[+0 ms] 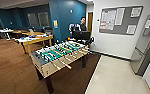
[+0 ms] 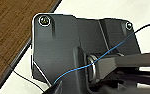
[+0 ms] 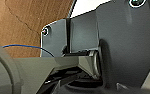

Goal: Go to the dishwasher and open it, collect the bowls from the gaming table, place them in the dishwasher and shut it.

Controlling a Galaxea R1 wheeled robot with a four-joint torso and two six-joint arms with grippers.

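Foosball table (image 1: 59, 56) ahead; gaming table (image 1: 36, 40) behind w/ bowls (image 1: 28, 39).

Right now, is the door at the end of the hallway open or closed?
Closed, it seems. The brown door past the person fills its frame as one flat panel, with no gap or room showing behind it.

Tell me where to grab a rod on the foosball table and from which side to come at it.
Take a rod by the pale handle sticking out past the long side wall of the foosball table nearest the camera. Come from that open side, along the rod's axis: the handle juts clear of the wall over the brown floor, whereas the rod's middle lies down inside the box among the players.
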